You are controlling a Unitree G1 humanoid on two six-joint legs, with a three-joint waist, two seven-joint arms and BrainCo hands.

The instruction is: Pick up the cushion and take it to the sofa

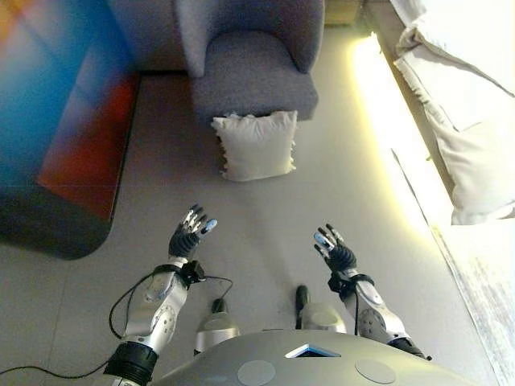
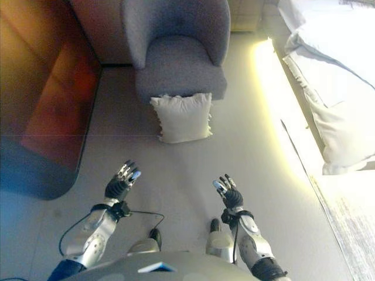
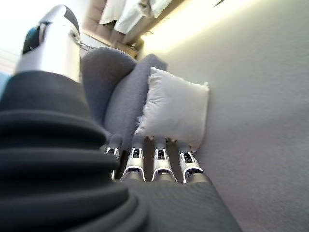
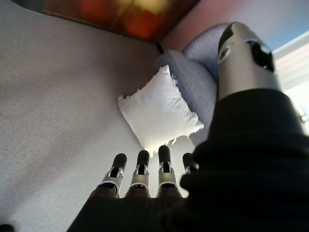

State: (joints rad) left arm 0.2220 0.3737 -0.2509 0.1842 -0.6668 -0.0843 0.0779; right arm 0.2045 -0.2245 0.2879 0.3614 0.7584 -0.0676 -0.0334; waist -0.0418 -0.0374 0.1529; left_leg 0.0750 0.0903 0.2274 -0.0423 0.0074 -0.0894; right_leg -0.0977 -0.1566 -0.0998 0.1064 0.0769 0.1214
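Observation:
A white cushion (image 1: 256,145) with frayed edges stands on the grey floor, leaning against the front of a grey armchair (image 1: 253,72). It also shows in the left wrist view (image 3: 176,108) and the right wrist view (image 4: 157,113). My left hand (image 1: 189,233) is open and empty, held above the floor well short of the cushion, to its left. My right hand (image 1: 334,249) is open and empty too, short of the cushion and to its right. Both hands point toward the cushion.
A dark rounded piece of furniture with a blue and red top (image 1: 64,129) stands at the left. A bed with white bedding and pillows (image 1: 467,104) runs along the right, with a lit strip on the floor (image 1: 386,129) beside it.

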